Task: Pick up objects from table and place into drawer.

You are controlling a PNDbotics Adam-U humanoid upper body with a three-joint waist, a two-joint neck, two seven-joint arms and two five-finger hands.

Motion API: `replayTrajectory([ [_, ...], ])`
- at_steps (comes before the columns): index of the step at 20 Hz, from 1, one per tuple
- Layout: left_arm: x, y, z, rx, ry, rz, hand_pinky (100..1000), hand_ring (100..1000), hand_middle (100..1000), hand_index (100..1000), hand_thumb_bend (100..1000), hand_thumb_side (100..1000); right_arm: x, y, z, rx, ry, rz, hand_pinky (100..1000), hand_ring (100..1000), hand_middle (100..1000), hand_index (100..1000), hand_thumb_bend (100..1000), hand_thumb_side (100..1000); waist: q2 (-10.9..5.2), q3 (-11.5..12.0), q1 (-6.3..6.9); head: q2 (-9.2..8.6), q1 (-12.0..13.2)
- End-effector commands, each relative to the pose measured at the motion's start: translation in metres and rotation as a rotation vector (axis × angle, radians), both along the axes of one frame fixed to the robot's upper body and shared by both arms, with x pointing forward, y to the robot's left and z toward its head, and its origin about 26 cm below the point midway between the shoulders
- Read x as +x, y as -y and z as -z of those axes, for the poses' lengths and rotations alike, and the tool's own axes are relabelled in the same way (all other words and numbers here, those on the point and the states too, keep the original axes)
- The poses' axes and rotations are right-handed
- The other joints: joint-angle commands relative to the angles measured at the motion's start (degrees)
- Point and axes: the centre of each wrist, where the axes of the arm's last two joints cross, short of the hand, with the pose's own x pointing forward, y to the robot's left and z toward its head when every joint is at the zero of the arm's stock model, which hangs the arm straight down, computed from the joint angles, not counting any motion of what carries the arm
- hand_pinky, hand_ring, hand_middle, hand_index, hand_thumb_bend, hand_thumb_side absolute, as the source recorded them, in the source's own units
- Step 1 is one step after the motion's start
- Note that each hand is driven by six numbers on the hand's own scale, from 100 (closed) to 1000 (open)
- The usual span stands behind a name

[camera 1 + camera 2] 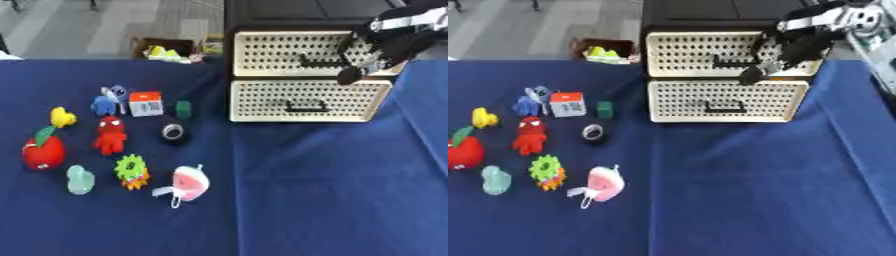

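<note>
Right now the robot's right hand (378, 50) hangs in front of the upper drawer (289, 52) of the cream perforated cabinet, its dark fingers (754, 75) curled downward beside the drawer's black handle (317, 60); whether they are hooked round the handle or merely lie against the drawer face cannot be told from either eye view. Both drawers look closed, the lower drawer (306, 101) directly beneath the hand with its own handle (724, 106) untouched. The left hand shows in no view. Every object to be stowed lies well away to the hand's left on the blue tablecloth (324, 190): a red apple toy (43, 151), a yellow duck (62, 117), a red spider-figure (110, 135), a blue figure (105, 103), a white and orange box (146, 103), a small green block (183, 109), a black roll with a pale ring (173, 132), a mint green piece (80, 179), a green spiky toy (132, 171) and a pink and white toy (187, 183). The main risk, as I judge it, is a missed hook: fingers sitting beside the handle would slide off on the pull and leave the drawer closed. A pull off the drawer's axis could drag the light cabinet forward over the cloth or tilt it. Any wrinkling of the cloth could shift the toys, and the long reach back across to them may brush the nearer ones aside.
</note>
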Motion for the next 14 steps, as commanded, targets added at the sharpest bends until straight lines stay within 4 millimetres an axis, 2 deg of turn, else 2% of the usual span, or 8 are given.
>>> replayTrajectory([
  [1, -0.004, -0.002, -0.01, 0.02, 0.028, -0.003, 652, 654, 697, 896, 100, 994, -0.004, 0.006, -0.016, -0.011, 0.041, 0.016, 100, 100, 100, 895, 953, 783, -0.78, 0.0, 0.03, -0.41, -0.06],
  [10, -0.004, -0.002, -0.009, 0.016, 0.022, 0.002, 653, 652, 694, 894, 100, 996, 0.002, -0.001, -0.009, -0.018, 0.02, 0.007, 100, 100, 100, 900, 949, 774, -0.43, 0.41, 0.09, -0.74, -0.29],
  [14, -0.004, -0.002, -0.009, 0.016, 0.019, 0.003, 653, 651, 693, 892, 100, 998, 0.0, -0.006, -0.013, -0.019, 0.034, -0.013, 100, 100, 100, 898, 944, 779, -0.26, 0.43, -0.02, -0.76, -0.21],
])
